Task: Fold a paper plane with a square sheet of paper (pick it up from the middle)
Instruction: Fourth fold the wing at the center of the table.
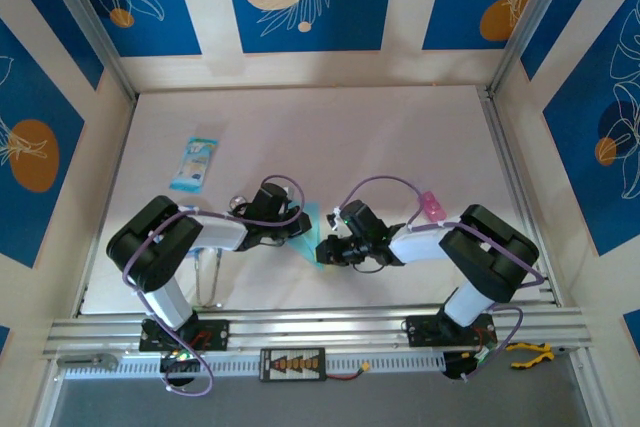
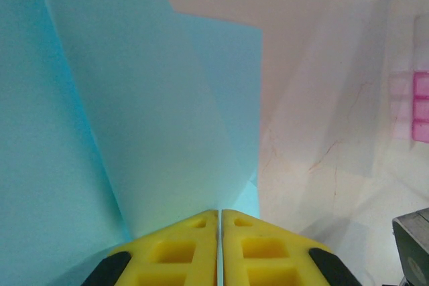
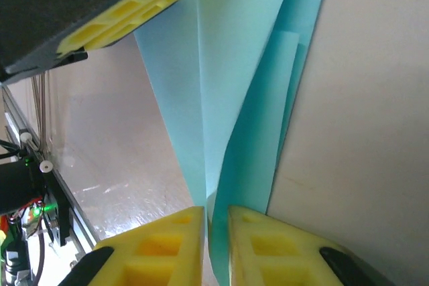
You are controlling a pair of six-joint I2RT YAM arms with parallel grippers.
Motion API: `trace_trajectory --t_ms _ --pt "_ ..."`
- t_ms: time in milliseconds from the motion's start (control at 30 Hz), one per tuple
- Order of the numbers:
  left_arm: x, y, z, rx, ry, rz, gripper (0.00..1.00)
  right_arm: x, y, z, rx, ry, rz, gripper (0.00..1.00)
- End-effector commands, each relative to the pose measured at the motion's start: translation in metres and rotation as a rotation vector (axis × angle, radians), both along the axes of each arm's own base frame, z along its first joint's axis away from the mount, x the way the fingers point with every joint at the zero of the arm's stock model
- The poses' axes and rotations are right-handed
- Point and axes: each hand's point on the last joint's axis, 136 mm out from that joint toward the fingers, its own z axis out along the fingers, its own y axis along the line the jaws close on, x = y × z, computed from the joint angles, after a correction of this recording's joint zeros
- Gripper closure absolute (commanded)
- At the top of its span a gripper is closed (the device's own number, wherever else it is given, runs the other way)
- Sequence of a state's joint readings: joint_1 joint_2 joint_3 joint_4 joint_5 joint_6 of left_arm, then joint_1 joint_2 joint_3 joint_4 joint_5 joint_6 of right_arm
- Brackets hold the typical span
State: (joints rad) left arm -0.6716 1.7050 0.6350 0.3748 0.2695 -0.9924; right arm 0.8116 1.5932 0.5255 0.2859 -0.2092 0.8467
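The left end effector (image 2: 219, 218) is closed flat on the blue paper (image 2: 134, 132). The folded layers fan out and away from its yellow fingers (image 2: 174, 249). The right end effector (image 3: 216, 218) reaches the same paper from the opposite side, with an edge still loose in the narrow slot between its fingers. In the right wrist view the paper is wide near the left end effector's fingers and narrows toward the right one.

From above, the paper (image 1: 312, 237) sits between the two end effectors over the middle of the pale worktop (image 1: 400, 137). It appears as a slim strip running roughly from the near side toward the far side.

A small blue-and-white packet (image 1: 195, 162) lies well apart to the left rear, and its print is too small to read. A little pink item (image 1: 432, 207) rests beside the right arm's cable. A yellow-handled tool (image 1: 530, 352) lies on the near rail, at the right corner.
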Motion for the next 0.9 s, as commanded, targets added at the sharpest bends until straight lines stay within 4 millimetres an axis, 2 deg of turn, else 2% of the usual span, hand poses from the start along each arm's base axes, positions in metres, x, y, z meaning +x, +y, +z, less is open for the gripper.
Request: trace_trajectory --t_ms 0,267,600,867 --pt "-0.011 0.008 -0.021 0.056 0.069 -0.011 0.90 -0.019 -0.019 -0.020 -0.091 0.071 -0.006 0.87" --pt "-0.011 0.009 -0.024 0.061 0.073 -0.007 0.90 -0.025 -0.025 -0.020 -0.097 0.079 -0.013 0.91" --pt "-0.011 0.007 -0.025 0.048 0.079 -0.004 0.90 -0.030 -0.033 -0.024 -0.152 0.081 -0.007 0.83" --pt "-0.011 0.008 -0.024 0.045 0.078 0.004 0.90 -0.039 -0.038 -0.029 -0.180 0.093 0.004 0.94"
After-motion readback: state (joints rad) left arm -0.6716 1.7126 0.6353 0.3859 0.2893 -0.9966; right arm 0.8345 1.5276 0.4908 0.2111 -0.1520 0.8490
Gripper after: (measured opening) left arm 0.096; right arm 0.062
